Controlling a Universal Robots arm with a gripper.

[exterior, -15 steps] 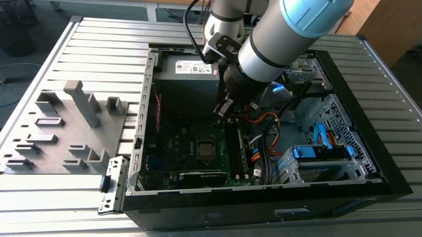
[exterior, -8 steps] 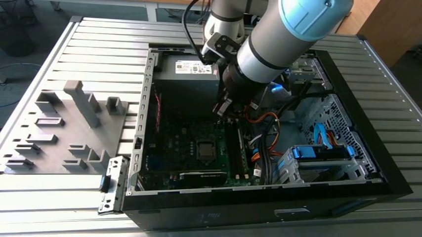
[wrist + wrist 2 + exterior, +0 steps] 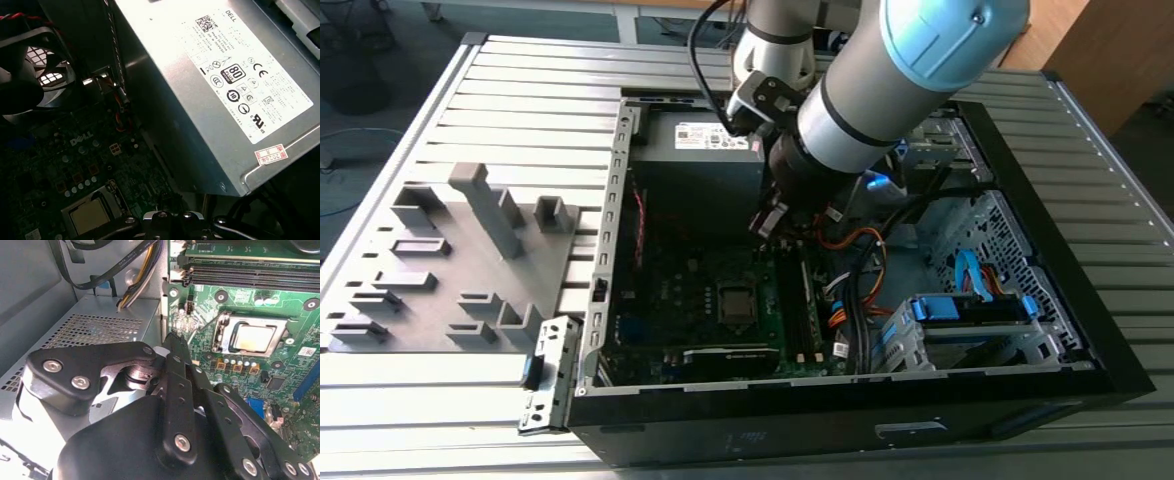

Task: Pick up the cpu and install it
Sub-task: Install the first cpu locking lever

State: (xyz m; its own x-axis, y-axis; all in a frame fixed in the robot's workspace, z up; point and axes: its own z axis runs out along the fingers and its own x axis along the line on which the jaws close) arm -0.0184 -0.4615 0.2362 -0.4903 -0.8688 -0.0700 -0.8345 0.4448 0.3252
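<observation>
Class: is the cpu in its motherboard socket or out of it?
In: the cpu lies flat inside the socket frame; the end effector hovers nearby.

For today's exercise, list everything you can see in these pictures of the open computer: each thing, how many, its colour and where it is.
computer case: one, black, lying open on the slatted table
table: one, pale grey, under everything
motherboard: one, green, on the case floor
cpu: one, silvery, sitting in the socket on the motherboard
power supply: one, grey, beside the motherboard
fan: one, black, at the case wall
cables: several, black, orange and blue, beside the motherboard
holder tray: one, grey, at the exterior view's left
gripper: one, black, above the power supply's edge, near the socket
</observation>
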